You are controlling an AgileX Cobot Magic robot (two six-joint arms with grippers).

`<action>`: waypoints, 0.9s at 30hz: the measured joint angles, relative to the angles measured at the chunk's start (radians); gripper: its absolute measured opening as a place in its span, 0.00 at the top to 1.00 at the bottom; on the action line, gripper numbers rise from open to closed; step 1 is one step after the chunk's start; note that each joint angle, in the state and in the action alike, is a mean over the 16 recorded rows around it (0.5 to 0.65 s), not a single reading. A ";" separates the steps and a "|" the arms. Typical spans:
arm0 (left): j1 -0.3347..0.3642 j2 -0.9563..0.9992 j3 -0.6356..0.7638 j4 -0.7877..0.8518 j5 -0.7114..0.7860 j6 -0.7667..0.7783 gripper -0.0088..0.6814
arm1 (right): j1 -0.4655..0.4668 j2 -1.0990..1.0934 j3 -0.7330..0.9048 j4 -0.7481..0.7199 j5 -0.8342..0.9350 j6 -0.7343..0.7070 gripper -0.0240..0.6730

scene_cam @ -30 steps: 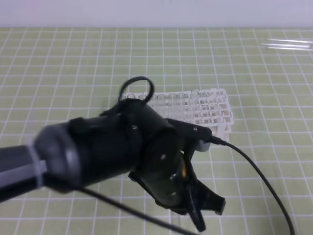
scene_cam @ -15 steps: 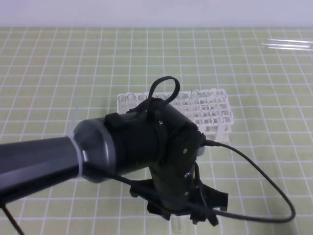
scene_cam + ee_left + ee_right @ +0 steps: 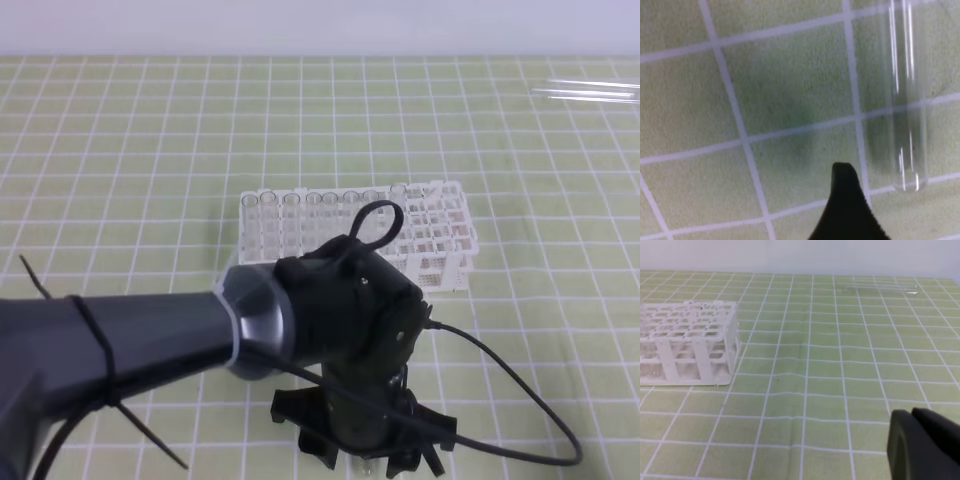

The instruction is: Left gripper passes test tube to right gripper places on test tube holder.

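High view: I'm seeing my left claw [image 3: 365, 452] splayed wide low over the worktop [image 3: 120, 150], rack [image 3: 420, 232] sitting behind. Left wrist: test tube [image 3: 905, 95] lying loose on the worktop (ungrasped) beside one finger [image 3: 846, 200]. Right wrist: right claw [image 3: 922, 442] clenched, empty.

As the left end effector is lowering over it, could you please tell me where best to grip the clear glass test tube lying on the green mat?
Grip the clear glass test tube mid-length, from directly above, fingers either side. It lies flat on the green gridded mat, so only its round sides are graspable.
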 joint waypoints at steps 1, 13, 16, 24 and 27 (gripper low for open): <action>0.000 0.006 0.000 0.004 -0.002 -0.003 0.37 | 0.000 0.000 0.000 0.000 0.000 0.000 0.99; 0.000 0.058 -0.008 0.053 -0.022 -0.054 0.48 | 0.000 0.000 0.000 0.000 0.000 0.000 0.99; 0.000 0.065 -0.010 0.062 -0.023 -0.065 0.56 | 0.000 0.000 0.000 0.000 0.000 0.000 0.99; 0.000 0.065 -0.012 0.075 -0.021 -0.067 0.82 | 0.000 0.000 0.000 0.000 0.000 0.000 0.99; 0.000 0.053 -0.012 0.081 -0.020 -0.060 0.88 | 0.000 0.000 0.000 0.000 0.000 0.000 0.99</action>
